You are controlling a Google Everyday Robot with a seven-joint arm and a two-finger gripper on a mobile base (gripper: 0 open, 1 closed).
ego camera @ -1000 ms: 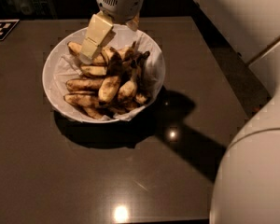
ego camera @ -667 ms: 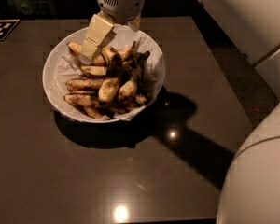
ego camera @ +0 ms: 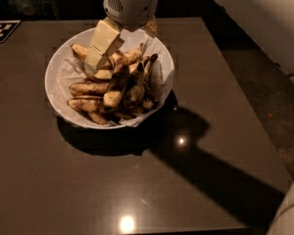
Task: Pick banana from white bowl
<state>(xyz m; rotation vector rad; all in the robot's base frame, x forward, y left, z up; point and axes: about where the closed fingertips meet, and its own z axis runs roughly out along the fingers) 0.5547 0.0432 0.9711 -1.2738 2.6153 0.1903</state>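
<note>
The white bowl stands on the dark table, left of centre, and holds several brown-streaked bananas. A long, dark-blotched banana lies tilted in the middle of the pile, its upper end pointing toward the gripper. My gripper hangs from its white wrist over the back of the bowl and hovers open above the pile near the banana's upper end. The bananas at the back of the bowl are partly hidden behind the gripper.
The dark glossy table stretches in front of and to the right of the bowl, with light reflections on it. A black-and-white marker lies at the far left edge. The floor lies beyond the table's right edge.
The gripper stays over the back of the bowl, in the same place above the bananas. The white arm at the right has largely left the view.
</note>
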